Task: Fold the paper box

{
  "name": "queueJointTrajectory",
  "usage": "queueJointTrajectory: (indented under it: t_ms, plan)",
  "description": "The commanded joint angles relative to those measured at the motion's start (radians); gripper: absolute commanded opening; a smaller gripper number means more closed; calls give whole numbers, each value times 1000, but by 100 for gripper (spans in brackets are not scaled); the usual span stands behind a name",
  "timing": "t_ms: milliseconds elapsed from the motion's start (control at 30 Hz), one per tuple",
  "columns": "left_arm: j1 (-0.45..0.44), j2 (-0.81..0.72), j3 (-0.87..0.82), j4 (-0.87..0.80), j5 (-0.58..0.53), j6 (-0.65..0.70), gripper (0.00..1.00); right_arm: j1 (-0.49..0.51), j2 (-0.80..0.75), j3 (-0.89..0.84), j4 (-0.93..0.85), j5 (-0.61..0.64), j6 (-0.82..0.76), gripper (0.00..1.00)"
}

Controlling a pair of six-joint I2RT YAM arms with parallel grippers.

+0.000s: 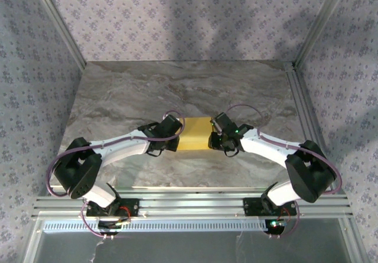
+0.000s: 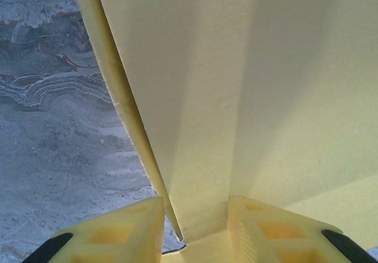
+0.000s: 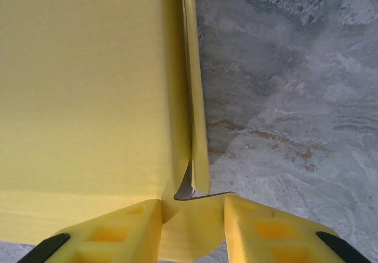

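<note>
Left gripper (image 2: pixel 195 218), right gripper (image 3: pixel 193 216) part open at paper box (image 1: pixel 195 134), marble table (image 1: pixel 177 85), patterned walls (image 1: pixel 177 15)

Grey marbled table (image 1: pixel 118 97) — floral-patterned walls (image 1: pixel 177 15) around it, aluminium rail (image 1: pixel 195 207) along the near edge.

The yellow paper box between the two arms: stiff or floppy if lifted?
Probably light and bendy: the paper box is thin card, its seams gaping at the creases. Likely crushable, though the folded walls may add some stiffness.

The paper box (image 1: pixel 195 134) is yellow, the table (image 1: pixel 177 85) grey-brown marbled, the walls (image 1: pixel 177 15) lilac with floral print.
</note>
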Motion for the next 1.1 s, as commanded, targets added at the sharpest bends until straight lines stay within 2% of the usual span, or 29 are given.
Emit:
queueJointTrajectory:
  t_ms: [0,433,1067]
  plan:
    - [-9,19,14,-1,24,-14,33,-9,-7,-26,55,-77,30,34]
    - [-9,18,1,34,53,-26,33,-49,-24,-70,137,-162,80,37]
    - [-9,26,-2,47,73,-48,33,-47,-26,-83,162,-201,137,33]
